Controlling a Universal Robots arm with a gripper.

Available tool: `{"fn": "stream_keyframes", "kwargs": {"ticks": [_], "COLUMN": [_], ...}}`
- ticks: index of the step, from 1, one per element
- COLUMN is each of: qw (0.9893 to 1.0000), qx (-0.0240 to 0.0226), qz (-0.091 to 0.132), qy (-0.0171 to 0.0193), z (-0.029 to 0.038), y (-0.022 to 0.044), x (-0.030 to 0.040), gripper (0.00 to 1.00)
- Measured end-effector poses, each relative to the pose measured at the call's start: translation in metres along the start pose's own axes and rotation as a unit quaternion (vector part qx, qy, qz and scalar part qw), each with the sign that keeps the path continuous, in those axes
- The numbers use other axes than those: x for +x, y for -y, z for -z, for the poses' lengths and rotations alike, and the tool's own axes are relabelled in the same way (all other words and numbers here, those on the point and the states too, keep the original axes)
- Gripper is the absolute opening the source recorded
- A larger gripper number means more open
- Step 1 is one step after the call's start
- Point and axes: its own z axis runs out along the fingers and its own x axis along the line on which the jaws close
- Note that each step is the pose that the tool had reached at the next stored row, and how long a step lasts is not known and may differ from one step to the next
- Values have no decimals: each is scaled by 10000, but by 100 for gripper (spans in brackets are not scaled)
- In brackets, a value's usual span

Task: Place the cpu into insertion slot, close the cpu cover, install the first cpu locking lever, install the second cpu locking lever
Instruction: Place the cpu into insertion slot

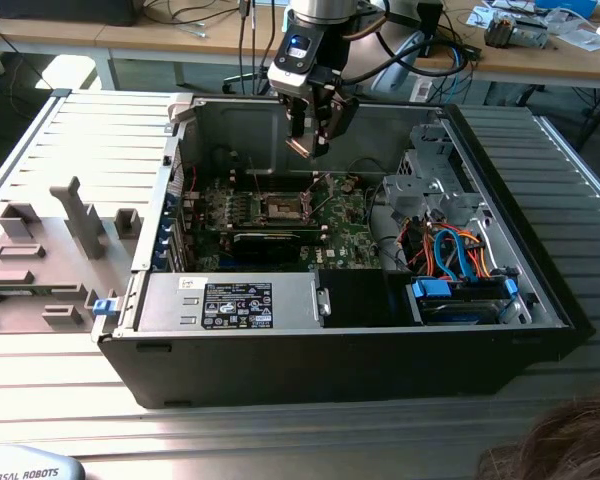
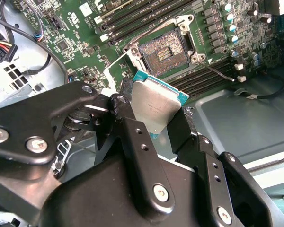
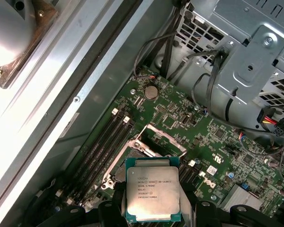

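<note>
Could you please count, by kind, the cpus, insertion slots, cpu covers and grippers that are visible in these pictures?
cpu: 1
insertion slot: 1
cpu cover: 1
gripper: 1
Total: 4

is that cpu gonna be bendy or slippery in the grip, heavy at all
Probably stiff: the cpu is a flat plate with a metal top, held by its edges in the gripper without bowing. Likely slippery, since that top looks smooth and shiny. Probably light, being thin.
</note>
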Motion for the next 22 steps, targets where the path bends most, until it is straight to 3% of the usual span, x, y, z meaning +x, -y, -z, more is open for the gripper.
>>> {"fn": "stream_keyframes", "kwargs": {"ticks": [22], "qw": [9999], "qx": [-1], "qz": [-105], "qy": [0], "z": [-2], "y": [0], "x": [0], "gripper": [54]}}
